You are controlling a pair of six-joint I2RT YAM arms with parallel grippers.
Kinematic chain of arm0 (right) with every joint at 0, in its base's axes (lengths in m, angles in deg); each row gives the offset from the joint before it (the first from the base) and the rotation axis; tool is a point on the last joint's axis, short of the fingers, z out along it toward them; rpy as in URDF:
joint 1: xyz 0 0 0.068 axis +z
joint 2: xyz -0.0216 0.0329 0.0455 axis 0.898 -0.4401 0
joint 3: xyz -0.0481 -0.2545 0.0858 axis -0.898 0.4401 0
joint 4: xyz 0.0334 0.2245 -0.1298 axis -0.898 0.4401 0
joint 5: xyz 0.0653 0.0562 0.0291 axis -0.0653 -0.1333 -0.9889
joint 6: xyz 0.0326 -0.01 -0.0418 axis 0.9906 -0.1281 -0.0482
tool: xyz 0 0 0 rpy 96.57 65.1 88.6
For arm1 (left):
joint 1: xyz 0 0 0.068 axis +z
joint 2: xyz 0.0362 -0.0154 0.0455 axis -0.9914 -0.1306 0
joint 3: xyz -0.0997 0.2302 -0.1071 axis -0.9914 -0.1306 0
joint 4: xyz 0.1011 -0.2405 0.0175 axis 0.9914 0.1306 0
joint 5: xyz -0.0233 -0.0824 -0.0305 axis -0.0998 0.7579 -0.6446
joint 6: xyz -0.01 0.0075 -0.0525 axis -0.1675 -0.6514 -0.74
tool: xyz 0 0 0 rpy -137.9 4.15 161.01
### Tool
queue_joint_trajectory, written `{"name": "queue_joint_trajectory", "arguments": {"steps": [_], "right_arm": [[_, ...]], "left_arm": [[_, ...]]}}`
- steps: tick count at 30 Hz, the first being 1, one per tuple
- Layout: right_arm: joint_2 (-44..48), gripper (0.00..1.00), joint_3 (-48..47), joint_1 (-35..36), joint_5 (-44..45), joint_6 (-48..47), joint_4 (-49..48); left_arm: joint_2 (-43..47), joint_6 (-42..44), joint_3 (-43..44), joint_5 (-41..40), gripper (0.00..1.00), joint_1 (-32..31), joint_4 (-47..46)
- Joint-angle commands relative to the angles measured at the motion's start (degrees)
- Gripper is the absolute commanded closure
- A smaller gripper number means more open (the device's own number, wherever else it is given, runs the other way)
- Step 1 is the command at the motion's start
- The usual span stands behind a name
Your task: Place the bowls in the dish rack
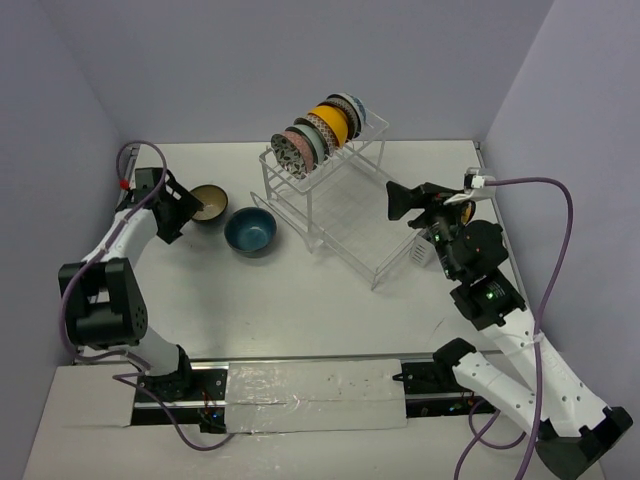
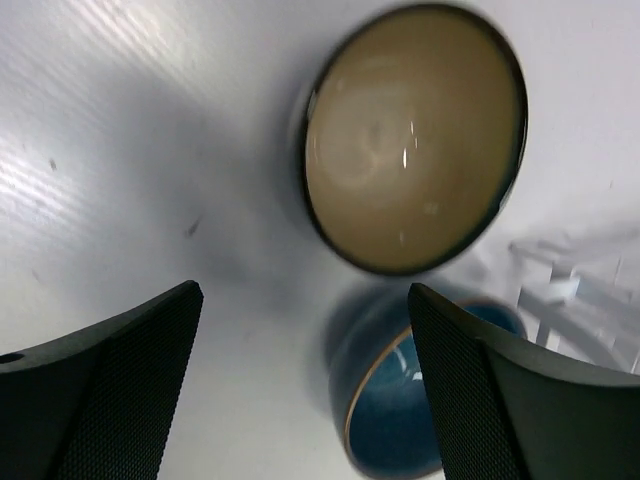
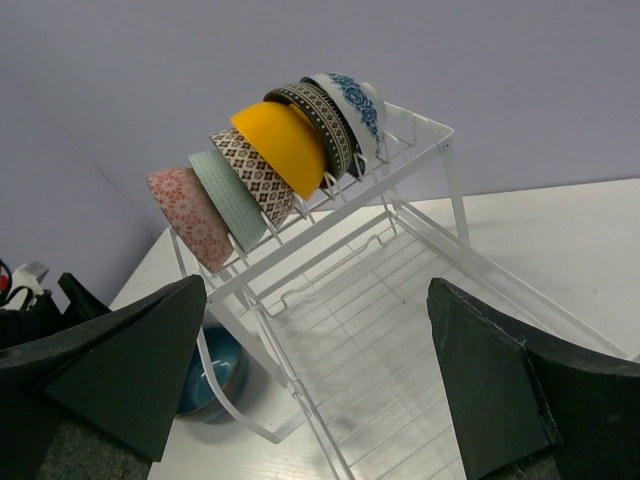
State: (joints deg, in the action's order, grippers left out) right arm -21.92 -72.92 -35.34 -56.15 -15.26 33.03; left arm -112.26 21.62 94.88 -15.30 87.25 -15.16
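Left of the white two-tier wire dish rack [image 1: 345, 225]: my left pincer [image 2: 305, 295], spread wide, empty, over round brown cream-lined ceramic bowl [image 2: 415, 140].
Pick-up step, I judge; next: descend, clamp its rim, carry rackward.

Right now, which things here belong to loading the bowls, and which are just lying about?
Belongs to the job: dish rack; six bowls standing in its upper shelf; brown bowl with cream inside; dark blue bowl.
Just lying about: purple cables; silver tape strip at the near edge.
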Motion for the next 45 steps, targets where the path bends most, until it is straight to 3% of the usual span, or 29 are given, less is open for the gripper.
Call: {"name": "queue_joint_trajectory", "arguments": {"steps": [1,5,12,17,22,29,39,45], "right_arm": [[1.8,0.01,1.6,-0.3,-0.6,1.0,-2.2],[2.1,0.01,2.0,-0.3,-0.5,0.6,-2.6],[1.4,0.02,2.1,-0.2,-1.0,0.3,-2.2],[1.2,0.02,2.3,-0.2,-0.9,0.2,-2.7],[0.1,0.02,1.9,-0.2,-1.8,0.1,-2.1],[0.5,0.03,2.2,-0.2,-1.6,0.0,-2.1],[0.5,0.04,2.4,-0.2,-2.1,-0.2,-2.3],[-0.9,0.08,1.5,0.0,-8.2,-1.7,-2.1]], "left_arm": [[-3.5,-1.3,5.8,-1.3,0.12,1.7,-1.8],[-10.6,-0.3,10.4,-2.1,0.17,2.0,-0.6],[-17.6,1.0,17.2,-2.6,0.38,2.0,1.1],[-18.9,1.9,16.5,-2.8,0.51,1.9,0.3],[-20.5,2.8,16.5,-3.3,0.55,1.0,0.5],[-21.4,2.8,16.2,-3.6,0.72,0.5,0.7],[-17.3,4.2,15.5,-6.3,0.99,-0.2,2.4],[-7.2,7.7,15.6,-11.6,1.0,-2.7,5.1]]}}
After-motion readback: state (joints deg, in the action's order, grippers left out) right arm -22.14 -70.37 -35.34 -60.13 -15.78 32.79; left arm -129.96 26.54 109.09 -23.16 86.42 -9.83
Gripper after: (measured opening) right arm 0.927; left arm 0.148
